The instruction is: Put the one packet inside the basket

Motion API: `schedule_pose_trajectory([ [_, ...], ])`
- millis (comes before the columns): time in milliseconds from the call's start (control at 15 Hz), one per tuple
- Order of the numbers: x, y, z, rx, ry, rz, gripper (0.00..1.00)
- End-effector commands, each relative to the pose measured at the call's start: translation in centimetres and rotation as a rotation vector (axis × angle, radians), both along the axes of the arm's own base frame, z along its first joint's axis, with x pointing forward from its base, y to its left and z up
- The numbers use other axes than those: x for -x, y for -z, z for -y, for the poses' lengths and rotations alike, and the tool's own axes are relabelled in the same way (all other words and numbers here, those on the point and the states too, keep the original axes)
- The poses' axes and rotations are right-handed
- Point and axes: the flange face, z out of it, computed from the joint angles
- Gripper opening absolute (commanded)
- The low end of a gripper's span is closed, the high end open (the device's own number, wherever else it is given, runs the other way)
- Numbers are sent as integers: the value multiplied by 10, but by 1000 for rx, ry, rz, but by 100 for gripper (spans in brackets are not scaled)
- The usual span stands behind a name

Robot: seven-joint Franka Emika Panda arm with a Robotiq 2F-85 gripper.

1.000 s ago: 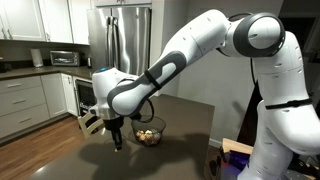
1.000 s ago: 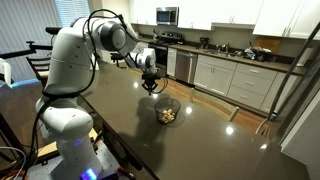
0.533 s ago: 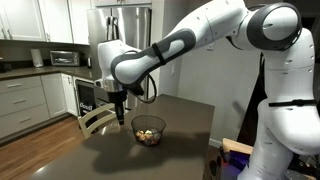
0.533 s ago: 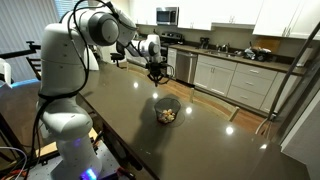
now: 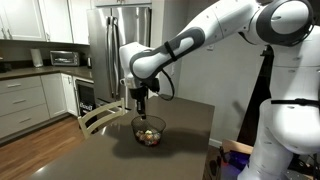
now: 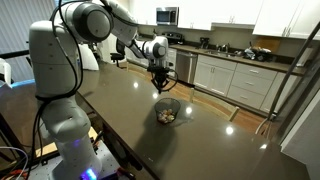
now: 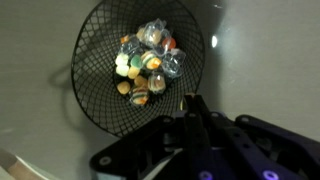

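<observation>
Carrying step. My gripper [image 5: 141, 110] hovered above the basket [image 5: 138, 126] at frame centre, fingers [image 7: 188, 108] seemingly pressed together. I could not discern the packet itself. Next move, I judged: centre over the basket, lower, release.

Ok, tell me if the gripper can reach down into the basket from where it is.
Probably yes. The gripper hangs over the rim of the basket, whose top is open; nothing stands between them. Only the heaped small items inside limit depth.
</observation>
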Motion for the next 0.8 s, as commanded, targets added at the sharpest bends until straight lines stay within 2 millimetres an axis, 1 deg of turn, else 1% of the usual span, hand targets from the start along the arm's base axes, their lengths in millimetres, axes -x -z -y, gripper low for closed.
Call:
schedule_pose_trajectory([
  [0,41,14,15,-21,109,-59,3],
  [67,47,19,17,-25,128,-71,3],
  [133,51,22,18,-29,139,-77,29],
  [200,55,23,18,-30,147,-83,29],
  [267,57,24,17,-27,154,-85,34],
  [600,61,24,15,-20,164,-79,67],
  [733,59,20,17,-20,168,-73,78],
])
